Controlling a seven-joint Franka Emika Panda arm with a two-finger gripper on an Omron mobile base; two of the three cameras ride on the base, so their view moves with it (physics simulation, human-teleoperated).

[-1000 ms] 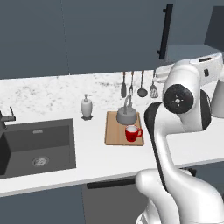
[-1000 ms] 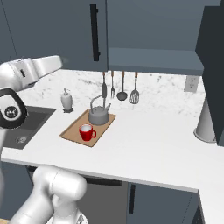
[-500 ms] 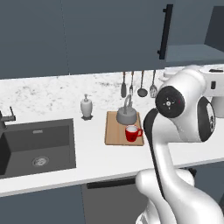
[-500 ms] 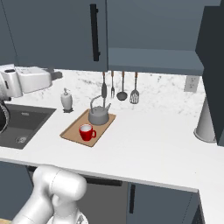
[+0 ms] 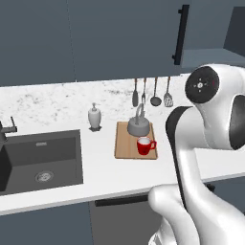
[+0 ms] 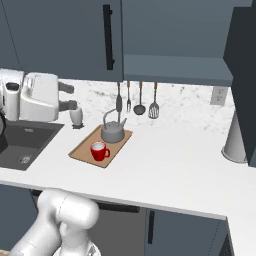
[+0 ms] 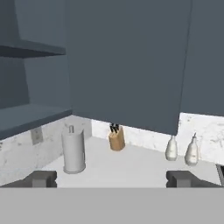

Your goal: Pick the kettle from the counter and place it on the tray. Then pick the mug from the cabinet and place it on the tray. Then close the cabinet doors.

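The grey kettle [image 5: 139, 125] [image 6: 113, 131] and the red mug [image 5: 144, 145] [image 6: 100, 151] both stand on the wooden tray [image 5: 123, 146] [image 6: 80, 148] on the white counter [image 6: 170, 165]. My gripper [image 6: 66, 97] [image 7: 113, 178] hangs open and empty, high in front of the tray, on my side of it. Its fingertips [image 7: 41, 178] point across at the cabinet. The left cabinet door [image 6: 60, 35] is shut. The right door [image 6: 243, 75] stands swung out, baring the inner shelf [image 6: 175, 70] [image 7: 30, 114].
A dark sink [image 5: 40, 160] lies left of the tray, with a white soap dispenser [image 5: 94, 116] behind it. Utensils [image 6: 140, 100] hang on the backsplash. A tall grey cylinder [image 6: 236, 142] [image 7: 73, 151], a knife block [image 7: 116, 140] and two bottles [image 7: 171, 148] stand on the counter's right part.
The arm has swung: its upper joint moved right in the left base view, and the hand sank a little and turned. Kettle and mug have not moved.
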